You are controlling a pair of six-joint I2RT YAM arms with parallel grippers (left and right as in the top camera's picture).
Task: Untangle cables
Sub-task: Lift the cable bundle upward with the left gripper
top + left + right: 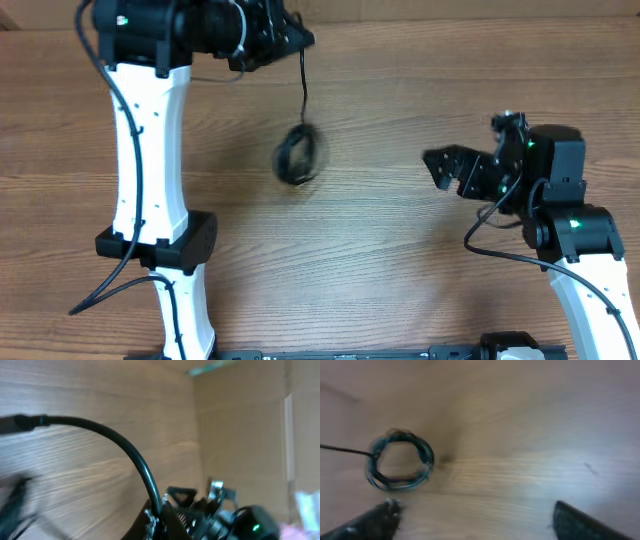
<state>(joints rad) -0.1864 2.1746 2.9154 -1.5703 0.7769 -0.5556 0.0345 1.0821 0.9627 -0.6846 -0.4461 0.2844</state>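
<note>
A thin black cable (303,85) hangs from my left gripper (292,40) at the table's far side down to a coiled bundle of cables (298,155), blurred, near the table's middle. In the left wrist view the cable (125,445) arcs from the left into my shut left fingers (161,517). My right gripper (447,168) is open and empty, right of the coil. In the right wrist view the coil (400,466) is a ring at the left with one strand leading off left, and my right fingers (477,522) stand wide apart below it.
The wooden table (400,260) spreads under both arms. The white left arm (150,150) stands on the left side and the right arm's base (580,260) at the lower right. A light wall shows behind the table in the left wrist view (240,435).
</note>
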